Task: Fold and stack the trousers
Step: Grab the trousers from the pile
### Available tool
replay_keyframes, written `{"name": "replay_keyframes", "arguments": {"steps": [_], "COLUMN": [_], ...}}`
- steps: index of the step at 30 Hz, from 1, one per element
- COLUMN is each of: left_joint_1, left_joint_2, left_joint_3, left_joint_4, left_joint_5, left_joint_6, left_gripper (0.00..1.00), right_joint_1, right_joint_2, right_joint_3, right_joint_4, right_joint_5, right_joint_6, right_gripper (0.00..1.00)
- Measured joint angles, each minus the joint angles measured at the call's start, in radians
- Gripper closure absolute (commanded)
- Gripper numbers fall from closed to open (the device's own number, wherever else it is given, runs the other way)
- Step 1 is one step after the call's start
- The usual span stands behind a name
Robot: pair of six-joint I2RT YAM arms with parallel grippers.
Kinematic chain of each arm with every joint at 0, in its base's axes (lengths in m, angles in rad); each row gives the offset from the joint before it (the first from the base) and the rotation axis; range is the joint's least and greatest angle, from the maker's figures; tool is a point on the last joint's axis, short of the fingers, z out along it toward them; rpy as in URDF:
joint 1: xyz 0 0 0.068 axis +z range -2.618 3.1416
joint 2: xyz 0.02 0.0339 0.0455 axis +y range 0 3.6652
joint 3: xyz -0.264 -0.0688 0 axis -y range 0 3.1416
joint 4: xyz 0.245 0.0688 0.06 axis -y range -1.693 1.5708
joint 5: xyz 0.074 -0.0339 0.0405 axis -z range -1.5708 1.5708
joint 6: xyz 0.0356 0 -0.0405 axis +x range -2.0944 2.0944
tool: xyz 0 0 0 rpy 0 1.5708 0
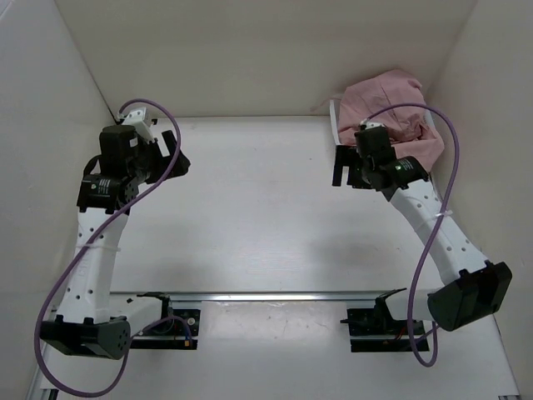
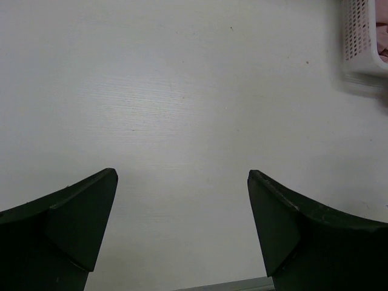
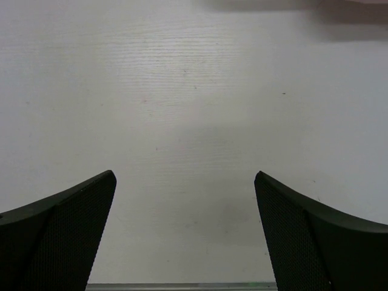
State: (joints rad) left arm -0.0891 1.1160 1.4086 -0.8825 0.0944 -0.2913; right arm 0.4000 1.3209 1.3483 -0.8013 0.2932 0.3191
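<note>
A: What stands at the left?
B: The left gripper (image 1: pixel 172 155), poised over the white table (image 1: pixel 258 217), fingers spread wide, holding nothing.
A: And right of centre?
B: The right gripper (image 1: pixel 343 167), equally wide apart, also holding nothing.
A: Far right?
B: The trousers (image 1: pixel 391 100), bunched in the white mesh basket (image 1: pixel 335 125) at the back corner, just behind that gripper.

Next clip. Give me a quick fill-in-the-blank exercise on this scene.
The trousers are heaped in the white mesh basket; their colour is ____.
The left gripper has its jaws ____ above the table.
The right gripper holds ____.
The arm nearer the basket is the ____ one.
Missing words: pink; open; nothing; right.
</note>
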Motion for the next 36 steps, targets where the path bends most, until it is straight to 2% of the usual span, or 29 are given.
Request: {"name": "replay_keyframes", "arguments": {"steps": [11,15,17,19,22,27,32,36], "left_joint_1": [0.0,-0.006,-0.01,-0.015,-0.019,-0.029,-0.045,-0.047], "left_joint_2": [0.053,0.053,0.053,0.053,0.053,0.055,0.056,0.071], "left_joint_3": [-0.008,-0.008,-0.008,-0.008,-0.007,0.004,0.031,0.049], "left_joint_4": [-0.008,-0.008,-0.008,-0.008,-0.009,-0.016,-0.014,-0.014], "left_joint_5": [0.009,-0.037,-0.055,-0.064,-0.08,-0.111,-0.148,-0.172], "left_joint_6": [0.006,0.006,0.007,0.008,0.011,0.021,0.033,0.039], "left_gripper": [0.0,0.0,0.0,0.0,0.0,0.0,0.0,0.0], "right_joint_1": [-0.138,-0.28,-0.378,-0.47,-0.542,-0.558,-0.569,-0.581], "right_joint_2": [-0.15,-0.193,-0.157,-0.062,0.136,0.465,0.718,0.914], "right_joint_3": [-0.055,-0.054,-0.031,0.05,0.21,0.519,0.779,1.0], "right_joint_4": [-0.003,0.021,0.029,0.025,0.047,0.029,0.006,-0.012], "right_joint_5": [0.101,0.086,0.041,-0.013,-0.073,-0.131,-0.186,-0.224], "right_joint_6": [0.008,-0.015,-0.019,-0.016,-0.004,0.015,0.026,0.039], "right_gripper": [0.0,0.0,0.0,0.0,0.0,0.0,0.0,0.06]}}
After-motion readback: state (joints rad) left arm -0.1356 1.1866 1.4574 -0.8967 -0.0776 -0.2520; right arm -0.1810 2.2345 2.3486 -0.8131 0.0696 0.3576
